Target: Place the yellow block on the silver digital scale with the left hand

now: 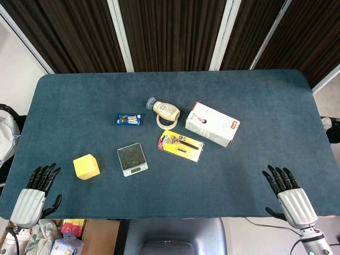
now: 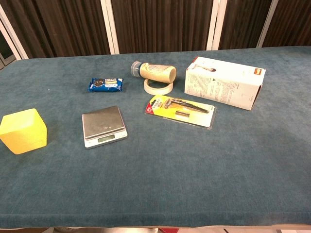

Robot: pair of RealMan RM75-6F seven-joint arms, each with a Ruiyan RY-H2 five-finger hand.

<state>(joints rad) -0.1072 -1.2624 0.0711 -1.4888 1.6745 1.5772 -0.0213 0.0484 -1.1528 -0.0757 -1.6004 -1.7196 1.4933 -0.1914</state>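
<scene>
Left hand (image 1: 34,194): at the near left edge of the surface (image 1: 255,170), fingers spread apart and holding nothing; seen in the head view only.
Right hand (image 1: 289,194): at the near right edge, fingers likewise spread and holding nothing; well apart from every item.
Yellow block (image 2: 23,130): resting flat on the blue-covered surface, near-left, just beyond the left hand and apart from it.
Silver digital scale (image 2: 103,125): to the right of the block, near it but not touching; platform bare, display strip on its near side.
Yellow blister pack (image 2: 181,110): right of the scale and slightly farther back, lying flat at an angle, holding a dark tool.
Roll of tape (image 2: 157,86): lying flat, behind the pack.
Bottle (image 2: 154,72): on its side, touching the far side of the tape roll.
Blue snack packet (image 2: 106,84): left of the tape, behind the scale.
White box (image 2: 224,82): far right of the group, lying lengthwise.
</scene>
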